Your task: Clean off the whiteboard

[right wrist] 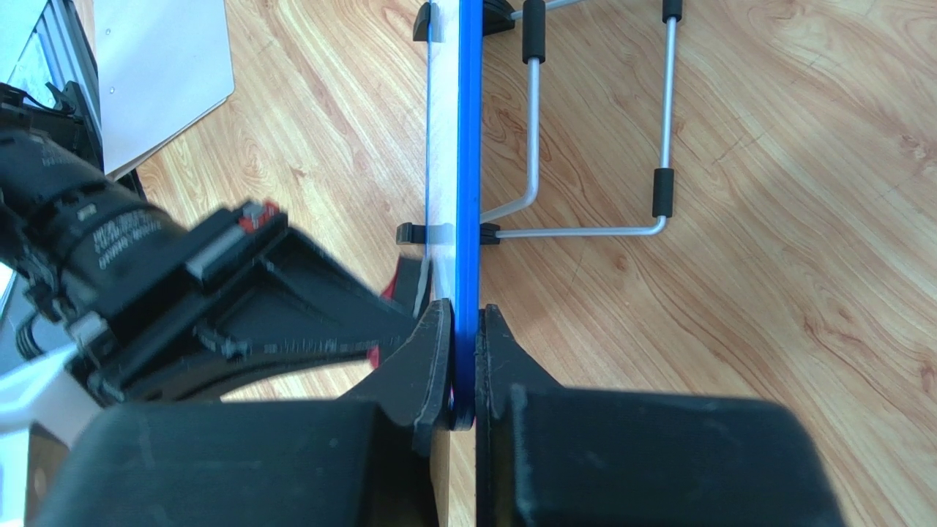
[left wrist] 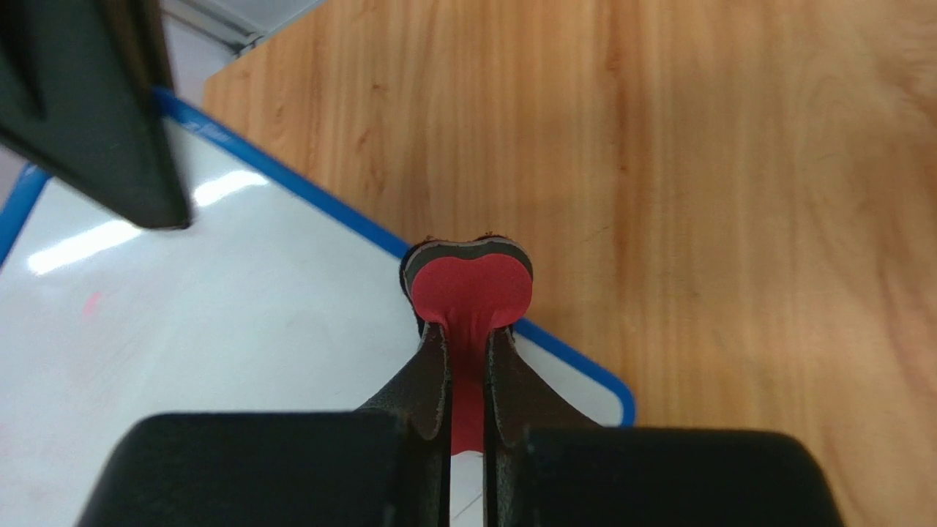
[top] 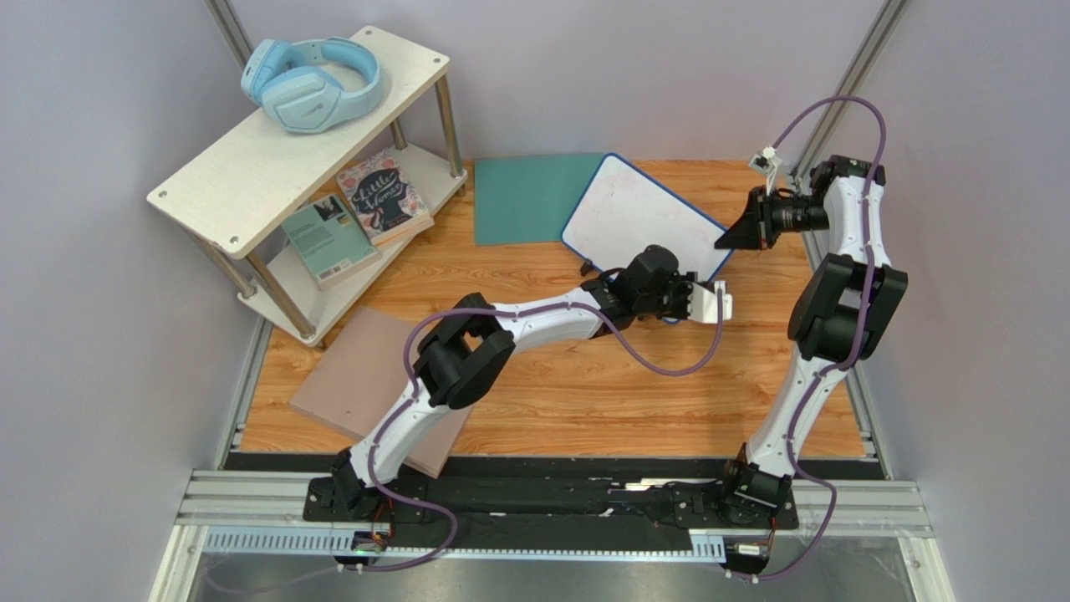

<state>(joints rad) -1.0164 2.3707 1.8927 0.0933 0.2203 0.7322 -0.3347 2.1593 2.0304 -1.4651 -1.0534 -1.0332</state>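
The whiteboard (top: pixel 641 213), white with a thin blue frame, stands tilted on the wooden table at the back. Its face looks almost clean in the left wrist view (left wrist: pixel 220 340), with one faint pink smudge. My right gripper (top: pixel 739 233) is shut on the board's right edge; the right wrist view shows its jaws (right wrist: pixel 464 335) clamped on the blue frame (right wrist: pixel 470 165). My left gripper (top: pixel 703 301) is shut on a red eraser with a dark felt layer (left wrist: pixel 471 283), held at the board's near right corner by the blue frame.
A teal mat (top: pixel 528 195) lies left of the whiteboard. A pinkish-tan board (top: pixel 364 376) lies at the front left. A white shelf (top: pixel 239 176) at the back left holds blue headphones (top: pixel 312 82) and books (top: pixel 377 198). The board's wire stand (right wrist: pixel 599 231) shows behind it.
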